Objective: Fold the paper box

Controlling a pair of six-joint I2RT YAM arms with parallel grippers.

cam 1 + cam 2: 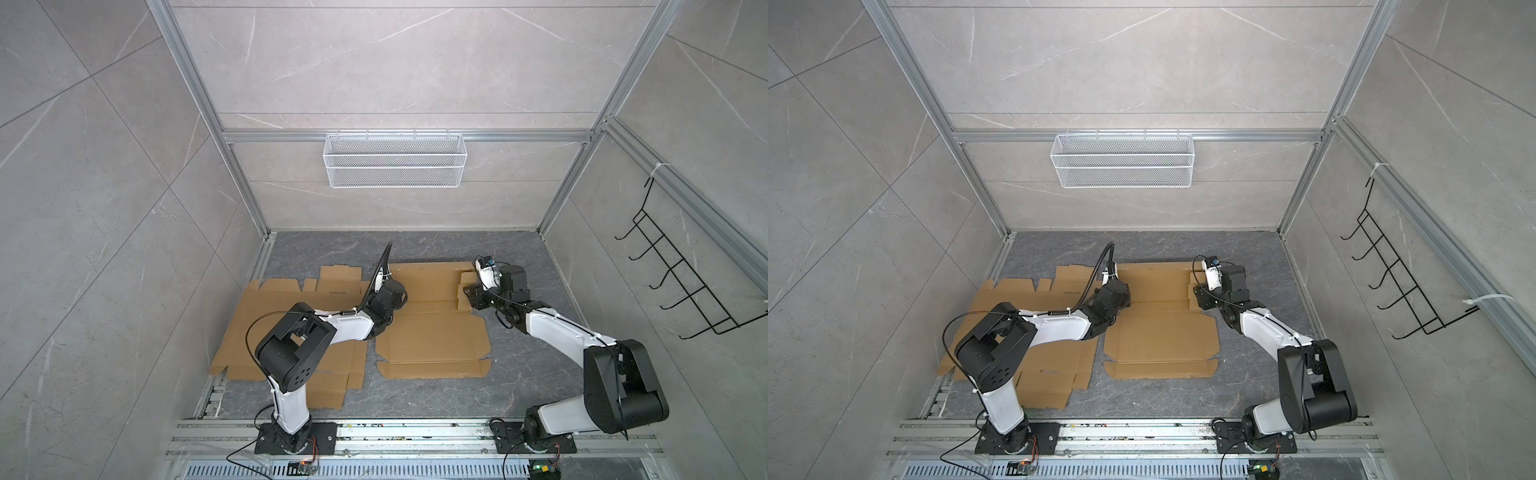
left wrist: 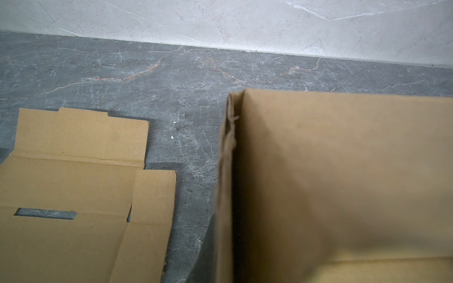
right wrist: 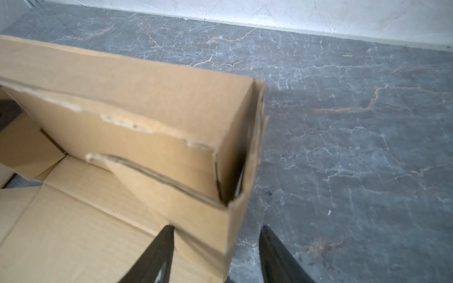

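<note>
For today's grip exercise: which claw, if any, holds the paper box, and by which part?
Right claw straddles the paper box's raised side wall, jaws open, outer finger clear: no hold. Left claw is shut, tips hidden: cannot tell.

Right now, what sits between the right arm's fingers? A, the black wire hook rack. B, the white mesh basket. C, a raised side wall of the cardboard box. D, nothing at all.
C: in the right wrist view the raised side wall of the cardboard box stands between the two dark fingers, one inside the box and one outside it.
</note>
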